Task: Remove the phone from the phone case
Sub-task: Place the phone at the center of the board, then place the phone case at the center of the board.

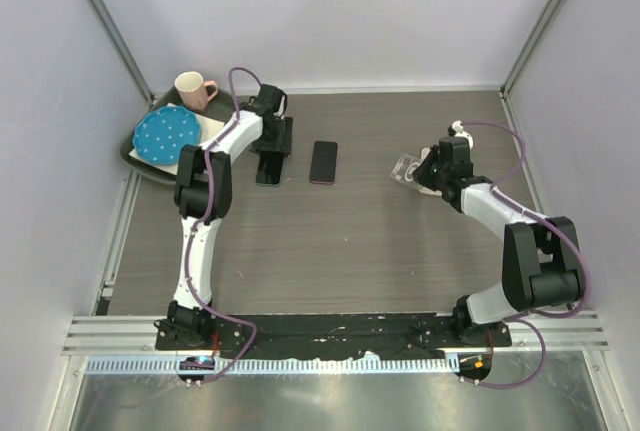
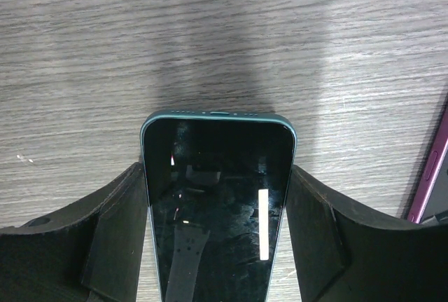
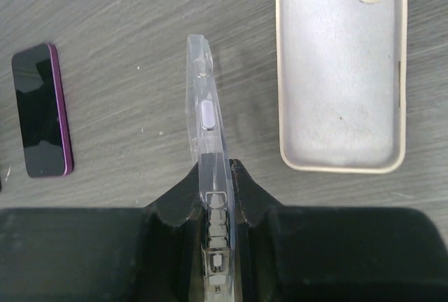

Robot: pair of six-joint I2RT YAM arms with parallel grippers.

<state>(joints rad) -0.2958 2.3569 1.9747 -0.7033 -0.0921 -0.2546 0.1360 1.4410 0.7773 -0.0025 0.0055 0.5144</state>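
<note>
On your left wrist camera, the left claw has a finger against each long edge of the black-screened phone with a teal frame, clamping it across its width. The phone lies screen up on the grey wood-grain worktop. Only the phone's far end shows here; the rest runs out of the bottom of the picture. A thin purple strip at the right edge is all this view gives of the purple-edged dark phone.

The overhead camera places things better. The teal-framed phone sits just left of centre under the claw, and the purple-edged one lies flat just to its right, apart from it. Far left of both is a dark tray with a blue dotted plate and a pink mug.

On your right wrist camera, the right claw is closed on the clear plastic phone case, which is held up off the worktop with its thin wall between the fingers. From overhead the case shows as a clear sheet sticking out from the claw, right of centre and well apart from the phone.

The cream phone case, lying hollow side up to the right of the clear one, shows plainly only on the right wrist camera. Overhead, the arm covers most of that spot and you cannot make the case out.
</note>
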